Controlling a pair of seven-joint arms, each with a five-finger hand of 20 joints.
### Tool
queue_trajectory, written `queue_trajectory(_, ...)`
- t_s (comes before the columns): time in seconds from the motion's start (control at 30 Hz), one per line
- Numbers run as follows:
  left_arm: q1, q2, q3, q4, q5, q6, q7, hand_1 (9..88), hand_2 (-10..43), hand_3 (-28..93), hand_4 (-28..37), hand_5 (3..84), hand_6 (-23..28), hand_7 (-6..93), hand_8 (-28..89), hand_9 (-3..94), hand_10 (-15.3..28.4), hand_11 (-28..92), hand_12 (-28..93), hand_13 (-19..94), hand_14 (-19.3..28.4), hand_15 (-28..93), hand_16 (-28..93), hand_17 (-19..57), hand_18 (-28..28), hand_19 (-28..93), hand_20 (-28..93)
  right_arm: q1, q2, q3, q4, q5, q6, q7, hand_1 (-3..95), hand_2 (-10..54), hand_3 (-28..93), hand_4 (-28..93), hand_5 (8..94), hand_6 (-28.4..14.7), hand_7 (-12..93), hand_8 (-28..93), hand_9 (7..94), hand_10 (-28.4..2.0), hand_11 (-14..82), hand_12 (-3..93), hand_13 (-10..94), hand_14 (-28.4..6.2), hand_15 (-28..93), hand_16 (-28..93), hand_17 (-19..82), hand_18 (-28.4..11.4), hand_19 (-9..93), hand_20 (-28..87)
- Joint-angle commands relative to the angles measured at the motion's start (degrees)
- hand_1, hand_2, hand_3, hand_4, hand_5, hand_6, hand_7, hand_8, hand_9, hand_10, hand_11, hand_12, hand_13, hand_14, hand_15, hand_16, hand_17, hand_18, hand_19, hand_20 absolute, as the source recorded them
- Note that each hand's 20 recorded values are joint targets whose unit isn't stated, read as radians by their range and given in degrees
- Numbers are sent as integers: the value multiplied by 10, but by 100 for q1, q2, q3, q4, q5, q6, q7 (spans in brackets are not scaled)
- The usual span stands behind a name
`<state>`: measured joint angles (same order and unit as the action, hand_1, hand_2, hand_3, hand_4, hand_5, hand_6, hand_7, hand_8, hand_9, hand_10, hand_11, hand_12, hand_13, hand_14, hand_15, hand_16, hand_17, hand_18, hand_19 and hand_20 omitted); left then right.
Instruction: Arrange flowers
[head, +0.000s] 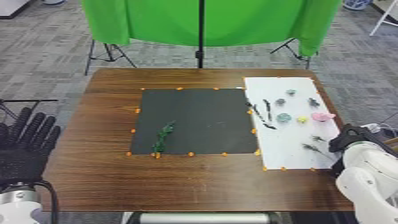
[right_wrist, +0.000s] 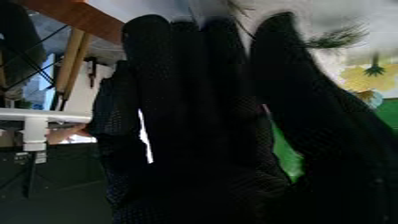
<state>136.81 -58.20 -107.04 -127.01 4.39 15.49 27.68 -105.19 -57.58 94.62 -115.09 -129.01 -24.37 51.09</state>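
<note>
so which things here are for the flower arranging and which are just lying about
Likely for the job:
- green leafy stem
- dark sheet
- white sheet
- pink flower
- yellow flower
- black twigs

Likely just around:
- green cloth
- black pole

Green stem (head: 163, 137) on dark mat (head: 197, 117) | pink flower (head: 322, 116) on white sheet (head: 302, 137)

A leafy stem (head: 161, 142) lies on the left front of a mat (head: 200, 115) on the bench (head: 195, 187); on the sheet (head: 282, 150) at right, twigs (head: 268, 109) lie left of flower heads (head: 284, 118), sprigs (head: 312, 148) before them.
</note>
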Motion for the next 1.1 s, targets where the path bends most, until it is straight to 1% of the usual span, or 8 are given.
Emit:
queue_trajectory(0.03,88,-80,19,3,-11,-18,-31,219,125,789,-283,398,62,104,-103,353,124,133,81,288,118,133,-13,-44,115,279,108,-137,-57,-134,-42,33,583,69,588,-95,694,-280,793,-33,268,91,828,-139,94,367,688,-120,542,347,332,-237,869,370)
queue_trajectory(0.17,115,-80,3,-5,-12,-46,-21,219,126,788,-283,398,62,104,-103,353,124,133,81,288,118,133,-14,-44,115,279,109,-111,-28,-179,-439,303,952,157,571,-95,735,-261,788,-35,297,147,838,-139,98,401,694,-112,556,359,341,-238,880,373)
queue_trajectory(0.33,127,-80,-13,-19,-13,-44,-23,218,126,789,-283,398,62,103,-103,353,124,133,81,288,118,134,-14,-45,115,280,108,40,-25,-369,-997,546,1325,107,537,-95,756,-190,783,-27,318,189,837,-141,133,437,697,-119,603,351,356,-244,908,378)
queue_trajectory(0.5,123,-49,-15,-21,-7,-25,-41,219,126,788,-283,398,62,103,-103,354,124,134,81,288,118,134,-14,-45,116,280,108,533,-286,-1033,-1186,436,1543,64,501,-95,767,-125,772,-22,340,207,827,-144,170,455,695,-122,639,334,365,-245,925,376)
queue_trajectory(0.7,47,26,71,-16,11,-9,-66,219,126,789,-283,398,61,103,-103,354,124,133,81,288,119,134,-14,-45,114,276,108,1045,-1132,-2056,-1028,269,1601,56,487,-95,770,-93,755,-22,381,205,820,-148,215,468,700,-133,683,322,388,-251,932,410)
queue_trajectory(0.73,13,45,95,-6,19,4,-100,219,126,789,-283,398,61,103,-103,353,124,133,81,288,118,134,-14,-45,114,276,108,1087,-1305,-2164,-961,223,1480,32,488,-95,768,-93,752,-24,388,202,817,-148,219,471,701,-134,688,318,391,-251,932,417)
queue_trajectory(0.93,-61,126,170,17,50,20,-146,218,126,789,-283,399,62,103,-103,354,124,133,81,288,118,135,-14,-45,114,275,109,1509,-2014,-2810,-241,328,1030,58,496,-95,761,-103,743,-29,402,193,813,-151,229,470,702,-137,697,308,393,-255,932,436)
queue_trajectory(1.1,-125,216,208,21,56,88,-214,217,126,792,-283,399,61,104,-103,354,124,133,81,288,118,135,-14,-45,114,274,110,1727,-2405,-3321,359,228,1129,168,504,-95,751,-107,732,-32,412,183,808,-150,284,484,704,-141,755,322,412,-261,932,489)
